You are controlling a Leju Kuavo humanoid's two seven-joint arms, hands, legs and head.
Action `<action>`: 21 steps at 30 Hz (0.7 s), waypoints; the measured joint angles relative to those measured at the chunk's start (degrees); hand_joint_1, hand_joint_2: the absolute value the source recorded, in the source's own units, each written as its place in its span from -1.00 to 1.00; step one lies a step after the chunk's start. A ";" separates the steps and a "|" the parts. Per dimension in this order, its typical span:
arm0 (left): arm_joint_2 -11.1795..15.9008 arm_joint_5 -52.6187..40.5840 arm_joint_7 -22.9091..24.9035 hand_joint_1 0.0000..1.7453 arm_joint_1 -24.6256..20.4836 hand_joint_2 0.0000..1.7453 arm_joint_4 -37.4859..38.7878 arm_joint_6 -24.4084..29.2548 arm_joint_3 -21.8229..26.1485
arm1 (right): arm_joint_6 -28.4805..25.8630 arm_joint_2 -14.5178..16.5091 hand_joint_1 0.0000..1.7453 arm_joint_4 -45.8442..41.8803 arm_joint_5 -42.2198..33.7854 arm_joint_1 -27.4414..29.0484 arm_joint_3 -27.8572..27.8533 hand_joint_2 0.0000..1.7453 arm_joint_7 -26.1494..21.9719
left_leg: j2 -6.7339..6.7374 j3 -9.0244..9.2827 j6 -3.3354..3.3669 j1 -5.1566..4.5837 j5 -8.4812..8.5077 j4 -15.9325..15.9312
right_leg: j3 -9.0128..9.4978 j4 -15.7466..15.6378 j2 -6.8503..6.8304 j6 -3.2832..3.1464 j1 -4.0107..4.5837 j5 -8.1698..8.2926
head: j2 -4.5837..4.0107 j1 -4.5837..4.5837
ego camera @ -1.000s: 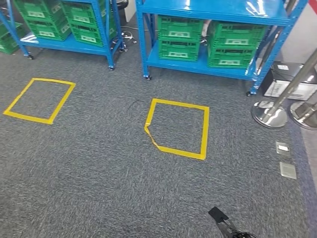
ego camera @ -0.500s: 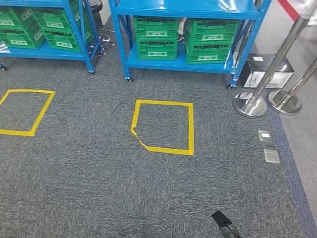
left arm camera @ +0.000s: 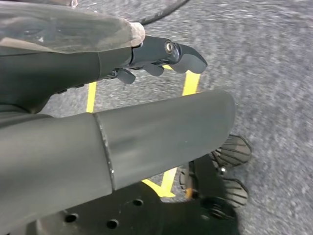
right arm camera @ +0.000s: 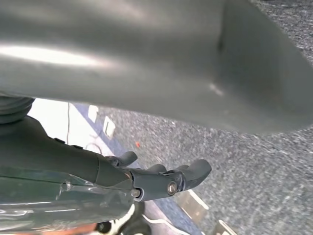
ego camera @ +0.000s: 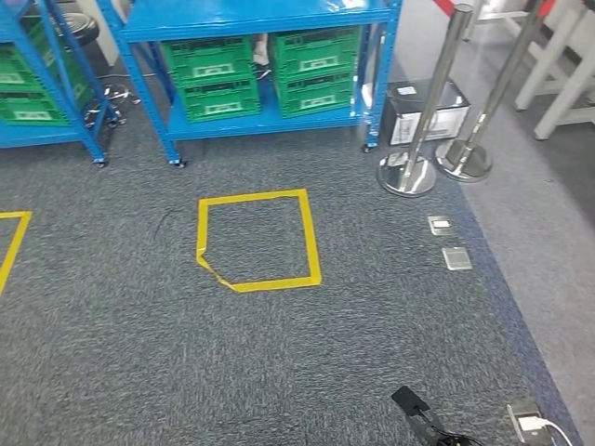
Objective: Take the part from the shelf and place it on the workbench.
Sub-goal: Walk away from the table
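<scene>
Shelf with green crates stands at the top of the head view; wrist views show both hands' fingers spread, holding nothing.

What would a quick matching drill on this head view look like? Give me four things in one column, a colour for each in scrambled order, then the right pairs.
Things:
1. shelf frame
2. crates
3. tape square
4. stanchion bases

Colours:
A. yellow
B. silver
C. blue
D. green

Pairs: 1-C, 2-D, 3-A, 4-B
</scene>
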 joint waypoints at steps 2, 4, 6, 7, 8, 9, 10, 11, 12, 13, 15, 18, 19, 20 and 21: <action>0.21 0.08 -0.02 -1.00 0.05 -1.00 0.01 0.04 0.01 | 0.03 0.09 -1.00 0.00 0.00 0.01 0.00 -1.00 0.04 | -2.36 3.33 1.11 -0.39 5.19 -8.97 | -0.05 0.01 2.57 0.30 0.07 0.12 | 0.00 -0.10; 0.36 0.15 -0.07 -1.00 -0.13 -1.00 0.02 0.05 0.02 | 0.10 0.19 -1.00 0.01 0.00 0.07 0.00 -1.00 0.11 | -3.64 7.37 2.30 -0.57 10.03 -18.87 | -0.33 0.02 4.90 1.02 0.00 0.30 | 0.00 -0.17; 0.22 0.16 -0.12 -1.00 -0.16 -1.00 0.02 0.04 0.02 | 0.15 0.20 -1.00 0.02 0.00 0.13 0.00 -1.00 0.16 | -1.91 7.84 2.76 -0.40 10.48 -19.93 | -1.41 2.13 2.79 1.62 0.08 -1.21 | 0.00 0.10; 0.17 0.16 -0.14 -1.00 -0.08 -1.00 0.02 0.03 0.02 | 0.15 0.20 -1.00 0.02 0.00 0.08 0.00 -1.00 0.16 | -1.14 8.00 2.94 -0.34 10.63 -20.30 | -2.63 4.92 1.01 1.82 0.13 -2.96 | 0.00 0.34; 0.17 0.17 -0.16 -1.00 0.02 -1.00 0.02 0.03 0.02 | 0.15 0.20 -1.00 0.02 0.00 0.01 0.00 -1.00 0.17 | -0.42 8.06 3.05 -0.40 10.65 -20.40 | -4.34 8.68 -0.45 2.09 0.12 -5.07 | 0.00 0.62; 0.19 0.19 -0.16 -1.00 0.11 -1.00 0.02 0.02 0.02 | 0.15 0.20 -1.00 0.02 0.01 -0.05 0.01 -1.00 0.17 | 0.36 8.06 3.13 -0.42 10.61 -20.39 | -6.14 12.59 -1.12 2.36 -0.03 -6.89 | 0.00 0.86; 0.19 0.23 -0.17 -1.00 0.16 -1.00 0.02 0.02 0.02 | 0.15 0.20 -1.00 0.02 0.02 -0.04 0.01 -1.00 0.18 | 1.09 8.07 3.12 -0.42 10.55 -20.38 | -7.39 15.41 -1.44 2.63 -0.24 -7.84 | 0.00 1.04; 0.16 0.28 -0.17 -1.00 0.18 -1.00 0.02 0.02 0.02 | 0.13 0.19 -1.00 0.03 0.04 0.00 0.02 -1.00 0.20 | 1.79 8.11 3.06 -0.40 10.46 -20.36 | -7.71 16.30 -1.68 2.89 -0.48 -7.72 | 0.00 1.23; 0.10 0.36 -0.17 -1.00 0.18 -1.00 0.02 0.02 0.02 | 0.01 0.19 -1.00 0.03 0.05 0.04 0.02 -1.00 0.19 | 2.45 8.21 2.91 -0.33 10.33 -20.32 | -6.81 14.72 -1.99 3.12 -0.71 -6.46 | 0.00 1.39; 0.03 0.44 -0.17 -1.00 0.19 -1.00 0.02 0.02 0.02 | -0.15 0.18 -1.00 0.04 0.06 0.03 0.02 -1.00 0.14 | 3.00 8.36 2.68 -0.26 10.16 -20.23 | -4.96 11.30 -2.46 3.31 -0.90 -4.57 | 0.00 1.58; -0.01 0.56 -0.16 -1.00 0.14 -1.00 0.02 0.02 0.02 | -0.52 0.19 -1.00 0.03 0.10 -0.10 0.02 -1.00 0.05 | 3.83 8.54 1.94 -0.26 9.65 -19.80 | -0.80 3.40 -3.55 3.46 -1.04 -1.59 | 0.00 2.01; 0.05 0.60 -0.17 -1.00 -0.24 -1.00 0.02 0.02 0.03 | -0.66 0.20 -1.00 0.05 0.67 0.06 0.03 -1.00 0.41 | 4.55 8.55 1.02 -0.49 9.26 -19.26 | 0.87 0.02 -3.58 2.51 -0.70 -1.13 | 0.00 1.49; 0.06 0.60 -0.17 -1.00 -0.33 -1.00 0.02 0.02 0.03 | -0.66 0.20 -1.00 0.06 0.86 0.18 0.03 -1.00 0.55 | 4.66 8.59 0.88 -0.42 9.20 -19.29 | 0.84 0.03 -3.48 2.20 -0.64 -1.13 | 0.00 1.19; 0.06 0.60 -0.17 -1.00 -0.36 -1.00 0.02 0.02 0.04 | -0.67 0.20 -1.00 0.07 0.96 0.25 0.04 -1.00 0.63 | 4.74 8.62 1.04 -0.33 9.17 -19.31 | 0.85 -0.01 -3.40 2.00 -0.56 -1.11 | 0.00 0.96; 0.06 0.61 -0.17 -1.00 -0.36 -1.00 0.02 0.02 0.04 | -0.67 0.20 -1.00 0.07 0.98 0.27 0.04 -1.00 0.66 | 4.78 8.65 1.37 -0.27 9.16 -19.33 | 0.88 -0.05 -3.35 1.88 -0.52 -1.06 | 0.00 0.77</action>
